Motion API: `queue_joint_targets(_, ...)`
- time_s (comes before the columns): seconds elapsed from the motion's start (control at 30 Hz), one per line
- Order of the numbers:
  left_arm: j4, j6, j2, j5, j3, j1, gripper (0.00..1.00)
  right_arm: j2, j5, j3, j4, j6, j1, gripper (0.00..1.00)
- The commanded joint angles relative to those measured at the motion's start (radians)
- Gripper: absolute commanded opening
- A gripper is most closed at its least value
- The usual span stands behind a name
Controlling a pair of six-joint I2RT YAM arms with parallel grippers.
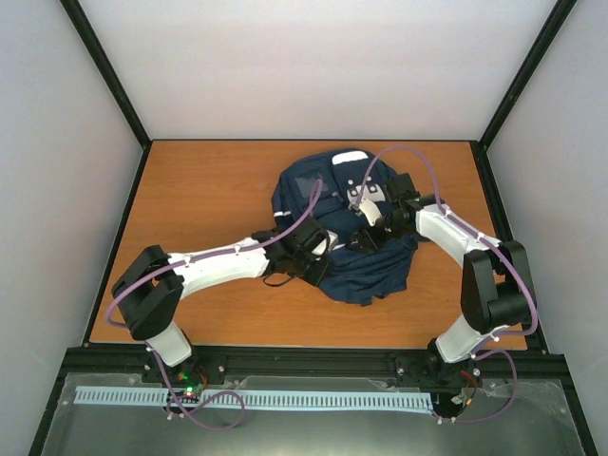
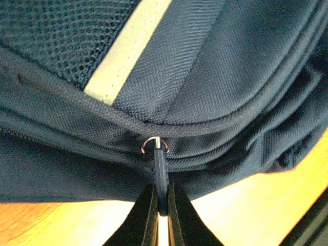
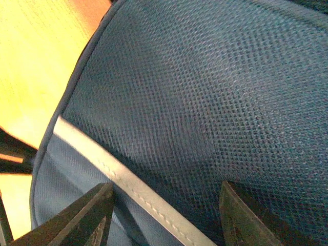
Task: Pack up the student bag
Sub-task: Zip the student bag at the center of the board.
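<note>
Student bag (image 2: 230, 61) zipper pull (image 2: 160, 171) clamped in left pincer (image 2: 161, 199), hidden from top view

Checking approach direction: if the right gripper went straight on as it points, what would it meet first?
The student bag: the right gripper faces its mesh panel beside a pale stripe, apparently very close.

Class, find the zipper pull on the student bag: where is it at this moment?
In the left wrist view, the zipper pull sits at the student bag's seam, bottom centre, pinched in the left gripper just below its metal ring.
</note>
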Motion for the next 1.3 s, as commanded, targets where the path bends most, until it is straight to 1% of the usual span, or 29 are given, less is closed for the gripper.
queue_joint_targets(0.0,0.058,-0.017,0.029,0.131,0.077,-0.075,0.01,0.032,0.021,0.012,0.016,-0.003,0.007,0.59)
queue_joint_targets(0.1,0.059,-0.015,0.070,0.165,0.128,-0.087,0.01,0.033,0.023,0.016,0.013,-0.004,0.005,0.59)
queue_joint_targets(0.2,0.024,-0.004,0.089,0.173,0.176,-0.091,0.01,0.024,0.028,0.018,0.009,-0.004,-0.003,0.58)
queue_joint_targets(0.3,-0.068,0.010,0.092,0.164,0.217,-0.091,0.01,0.005,0.029,0.016,0.012,-0.004,-0.018,0.58)
queue_joint_targets(0.4,-0.133,0.020,0.100,0.200,0.248,-0.090,0.01,0.002,0.024,0.015,0.014,-0.004,-0.032,0.58)
queue_joint_targets(0.57,-0.106,0.001,0.103,0.292,0.245,-0.090,0.01,0.009,0.032,0.022,0.009,0.001,-0.043,0.58)
queue_joint_targets(0.7,-0.052,-0.041,0.170,0.318,0.278,-0.092,0.01,0.000,0.070,0.029,0.014,0.019,-0.044,0.57)
queue_joint_targets(0.77,-0.030,-0.055,0.213,0.338,0.312,-0.096,0.01,-0.018,0.098,0.034,0.012,0.029,-0.083,0.56)
queue_joint_targets(0.9,-0.034,-0.046,0.281,0.325,0.396,-0.106,0.02,-0.072,0.123,0.049,0.000,0.043,-0.161,0.56)
queue_joint_targets(0.97,-0.027,-0.047,0.300,0.314,0.419,-0.106,0.03,-0.094,0.144,0.070,-0.033,0.033,-0.195,0.56)
queue_joint_targets(1.03,-0.027,-0.045,0.310,0.308,0.438,-0.106,0.04,-0.134,0.198,0.071,-0.057,0.004,-0.208,0.56)
queue_joint_targets(1.13,-0.027,-0.038,0.317,0.312,0.450,-0.106,0.06,-0.210,0.278,0.039,-0.081,-0.043,-0.212,0.57)
queue_joint_targets(1.27,-0.047,-0.027,0.316,0.299,0.449,-0.106,0.18,-0.291,0.323,0.005,-0.135,-0.070,-0.216,0.62)
